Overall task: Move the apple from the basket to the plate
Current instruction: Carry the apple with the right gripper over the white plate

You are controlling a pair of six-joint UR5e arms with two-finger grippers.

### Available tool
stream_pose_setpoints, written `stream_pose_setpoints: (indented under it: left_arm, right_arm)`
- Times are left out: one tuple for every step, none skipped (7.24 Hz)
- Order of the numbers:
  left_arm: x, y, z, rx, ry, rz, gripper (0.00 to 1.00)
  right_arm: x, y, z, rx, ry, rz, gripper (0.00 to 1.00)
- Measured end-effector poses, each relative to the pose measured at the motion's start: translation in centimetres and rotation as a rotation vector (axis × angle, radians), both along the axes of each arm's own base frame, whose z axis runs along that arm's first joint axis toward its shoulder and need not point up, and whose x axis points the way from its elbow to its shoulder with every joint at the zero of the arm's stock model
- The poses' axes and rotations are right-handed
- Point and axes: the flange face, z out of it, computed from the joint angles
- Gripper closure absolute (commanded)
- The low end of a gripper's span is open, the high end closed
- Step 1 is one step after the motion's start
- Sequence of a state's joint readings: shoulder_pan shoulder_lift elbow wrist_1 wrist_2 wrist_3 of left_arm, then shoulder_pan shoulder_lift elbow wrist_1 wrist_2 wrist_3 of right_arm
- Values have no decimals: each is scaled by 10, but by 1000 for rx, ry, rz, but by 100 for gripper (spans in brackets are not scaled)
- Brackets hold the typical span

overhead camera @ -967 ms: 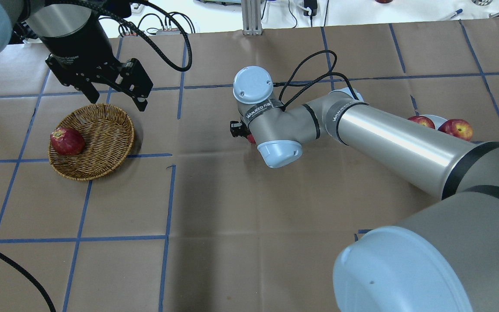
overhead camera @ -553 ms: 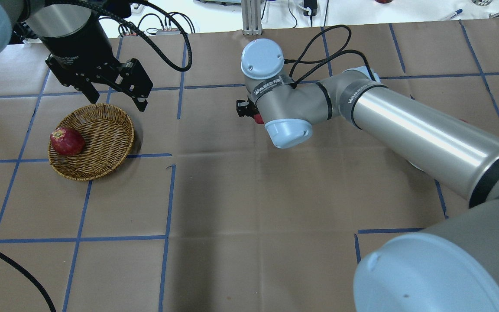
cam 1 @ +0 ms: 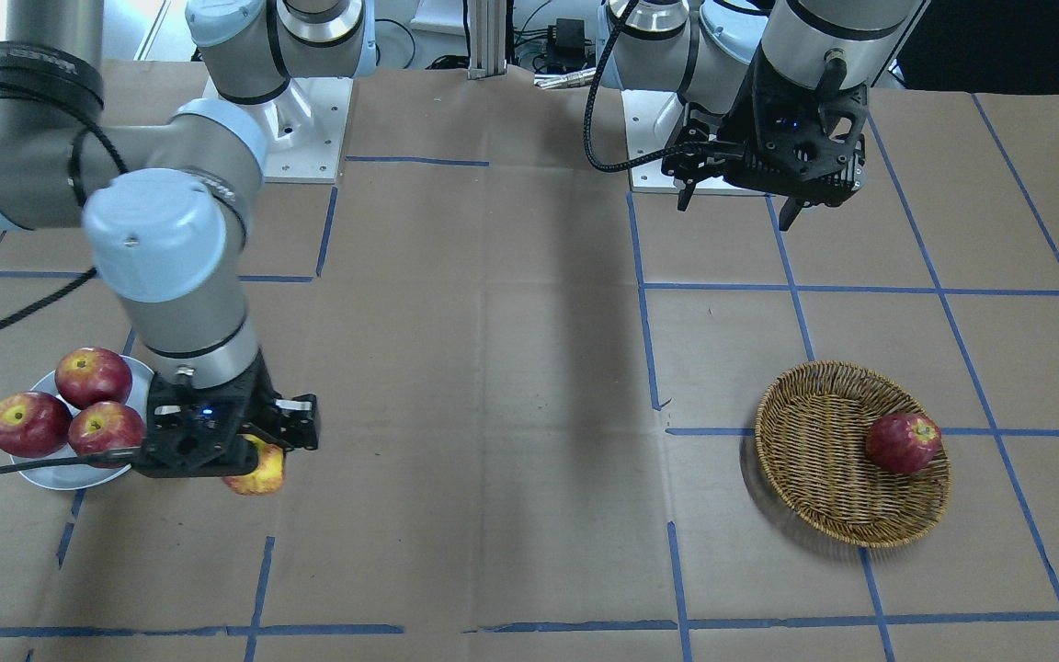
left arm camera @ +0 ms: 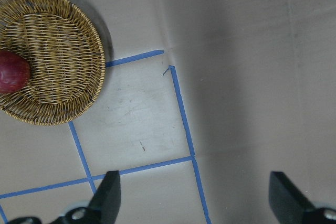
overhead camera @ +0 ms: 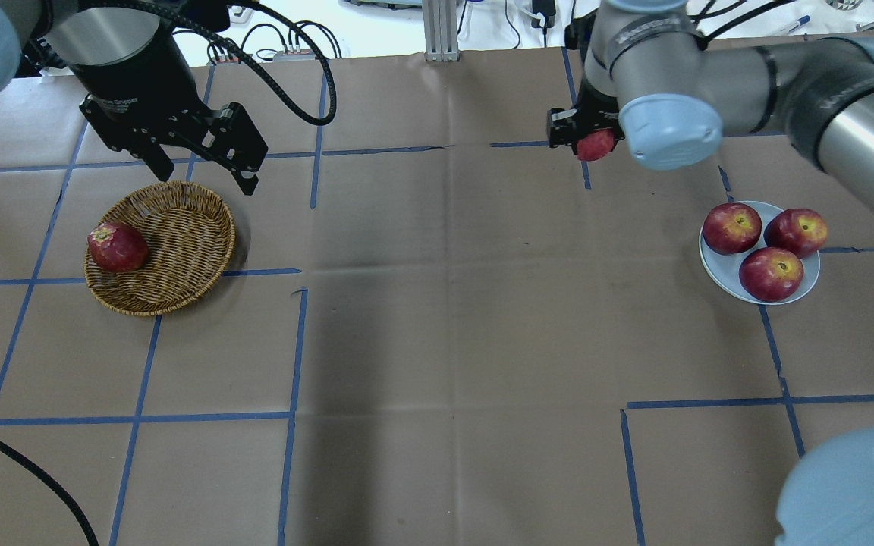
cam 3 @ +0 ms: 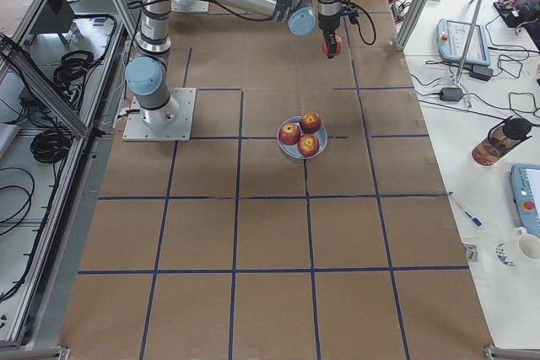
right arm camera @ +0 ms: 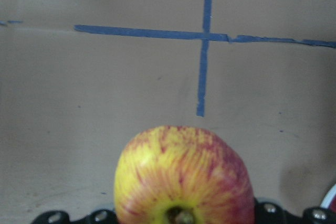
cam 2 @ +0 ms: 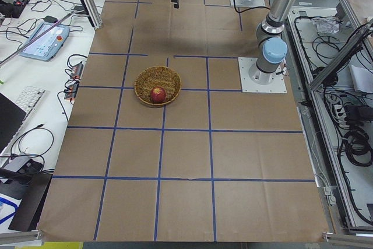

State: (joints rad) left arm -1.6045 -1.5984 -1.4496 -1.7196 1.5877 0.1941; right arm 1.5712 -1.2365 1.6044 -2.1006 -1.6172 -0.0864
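Note:
My right gripper is shut on the yellow-streaked red apple and holds it above the table, beside the white plate and not over it. The apple fills the bottom of the right wrist view. The wicker basket sits at the left with one dark red apple in it. My left gripper is open and empty, high above the table, to the right of the basket and nearer than it; its wrist view shows the basket at top left.
Three red apples lie on the plate and cover most of it. Brown paper with blue tape lines covers the table. Cables and an aluminium post stand beyond the far edge.
My right arm has carried the apple from the table's middle to the right and farther away, uncovering the plate in the overhead view. The left arm has not moved.

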Motion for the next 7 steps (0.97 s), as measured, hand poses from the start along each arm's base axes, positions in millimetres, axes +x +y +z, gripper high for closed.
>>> stream_pose_setpoints:
  left_arm:
    - [0,0,0,0,0,-1,1]
    - [0,0,0,0,1,-3,1]
    - [0,0,0,0,2,-4,1]
    - [0,0,0,0,2,-5,1]
    - [1,0,0,1,2,-4,1]
    - [1,-1,-1,1,2,-4,1]
    - [2,-1,0,1,2,-2,1]
  right_arm:
    - [-58,6,-1,26,-17,18,49]
    - [-113,17,-11,52,-40,36,49]
    - [-163,30,-24,79,-55,64,49]
    - [-200,43,-39,105,-66,84,49]
    - [-226,56,-53,129,-76,90,49]
    - [-243,66,-64,146,-84,87,49]
    - [-251,72,-69,156,-87,82,49]
